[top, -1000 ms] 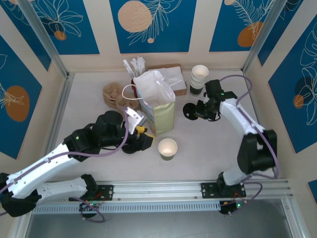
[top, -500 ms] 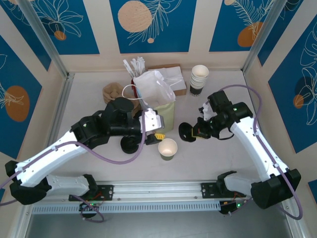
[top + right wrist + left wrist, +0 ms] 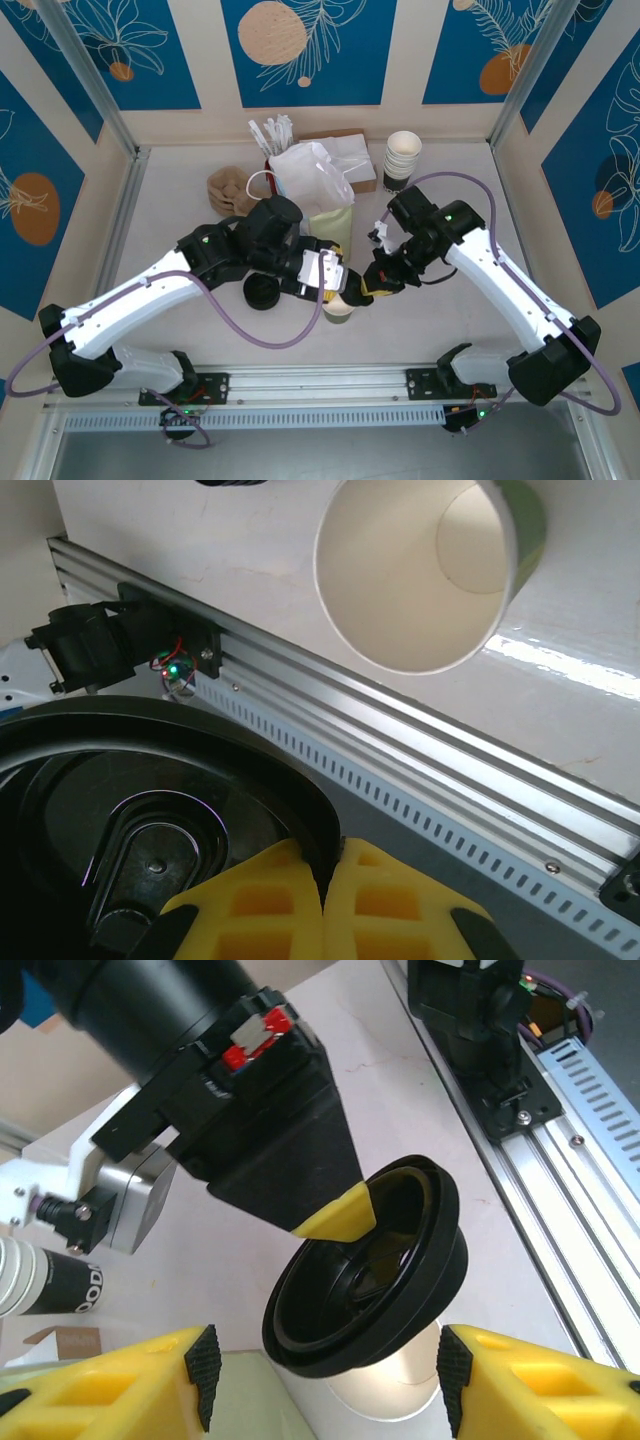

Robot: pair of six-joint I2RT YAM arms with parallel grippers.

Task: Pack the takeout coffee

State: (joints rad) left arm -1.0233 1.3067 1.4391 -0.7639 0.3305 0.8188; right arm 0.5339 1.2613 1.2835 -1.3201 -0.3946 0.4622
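Observation:
The takeout coffee cup (image 3: 341, 309) stands open-topped near the front of the table, green with a cream inside (image 3: 415, 575). My right gripper (image 3: 376, 283) is shut on the rim of a round black lid (image 3: 150, 810), which hangs tilted just above the cup's mouth (image 3: 400, 1390). In the left wrist view the lid (image 3: 370, 1270) covers most of the cup. My left gripper (image 3: 330, 1375) is open, with one yellow finger on each side of the lid and a gap on its left side. From above, the left gripper (image 3: 333, 279) is right beside the cup.
A white paper bag (image 3: 312, 180) and a pale green bag (image 3: 334, 232) stand just behind the cup. A pile of black lids (image 3: 262, 292) lies to the left, and a stack of white cups (image 3: 402, 158) at the back right. The metal rail (image 3: 330, 380) runs along the front.
My right arm has carried the black lid from the back right to just over the cup. My left gripper has moved right until its fingers flank the lid.

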